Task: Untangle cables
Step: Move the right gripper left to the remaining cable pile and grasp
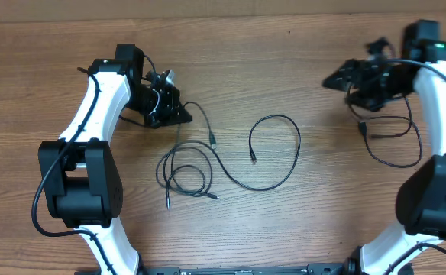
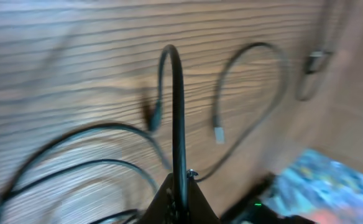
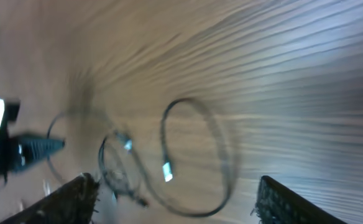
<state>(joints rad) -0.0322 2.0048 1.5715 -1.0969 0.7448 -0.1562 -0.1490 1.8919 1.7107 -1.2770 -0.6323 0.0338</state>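
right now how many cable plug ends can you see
5 plug ends: one mid-table, one inside the big loop, two under the coil, one by the right arm; the left gripper may hide more.

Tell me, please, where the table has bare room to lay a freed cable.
Bare wood: the far strip between left tool and right tool, and between the middle loop and the right-hand cable. Crowded: the coils by the left tool.

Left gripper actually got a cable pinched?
Yes, the left gripper is shut on a black cable that rises straight out of its closed tip.
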